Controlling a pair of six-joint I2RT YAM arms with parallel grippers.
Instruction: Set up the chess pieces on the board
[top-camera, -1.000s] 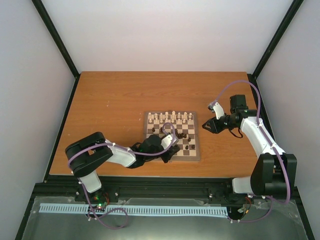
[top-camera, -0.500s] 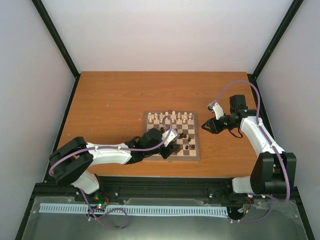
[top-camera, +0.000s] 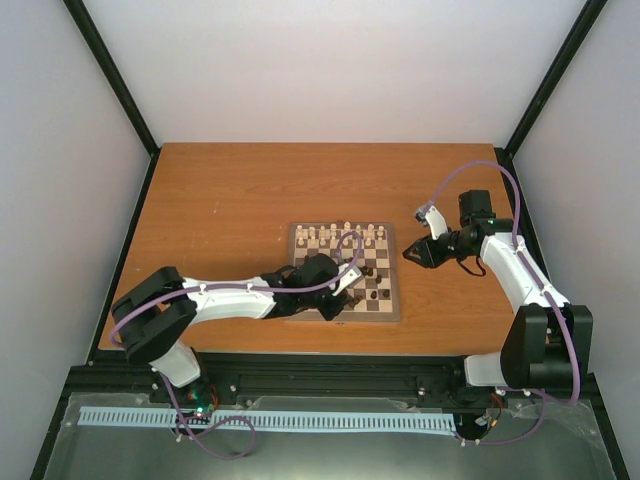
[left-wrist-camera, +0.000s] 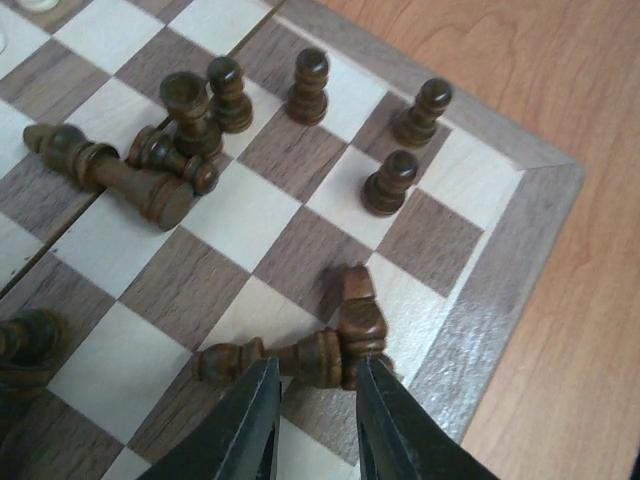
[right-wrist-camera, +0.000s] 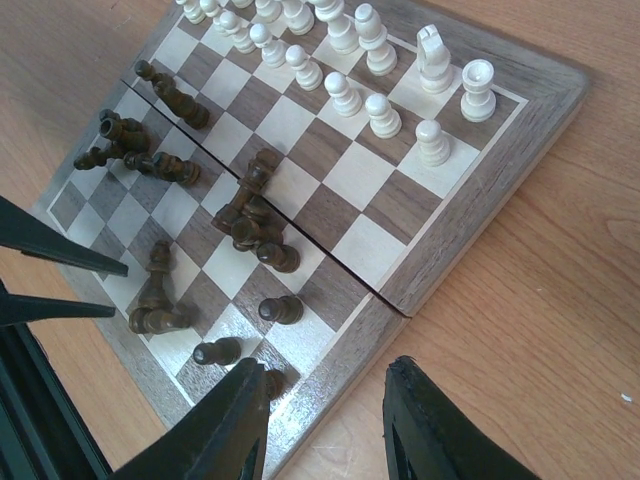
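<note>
- Since a second ago, the left arm had stretched out low and flat, and the left gripper (left-wrist-camera: 316, 372) had stayed over about the same part of the board (left-wrist-camera: 497, 300). The right arm had stayed put.
- The left gripper's fingers stood a little way apart, right at a fallen dark piece (left-wrist-camera: 290, 355) near one corner of the board. Nothing seemed to sit between them, but the tips hid part of the piece, so a light touch was hard to rule out.
- The right gripper (right-wrist-camera: 328, 370) hung empty with its fingers partly apart, just past the board's right edge.
- The board lay flat near the middle of the tabletop (top-camera: 220, 210), closer to its near edge.
- White pieces (right-wrist-camera: 380, 112) stood in rows along the board's far edge.
- Dark pawns (left-wrist-camera: 390, 182) stood on the near half, and other dark ones lay tipped over.
- Each piece looked small, light and hard, so it should not squash.
- They were smooth, shiny, turned wood and round, so one would likely roll or slip.
- The best spot to pinch was probably the thin stem above the wide flat base.
- The board was smooth wood with dark and cream squares and a light brown border.
</note>
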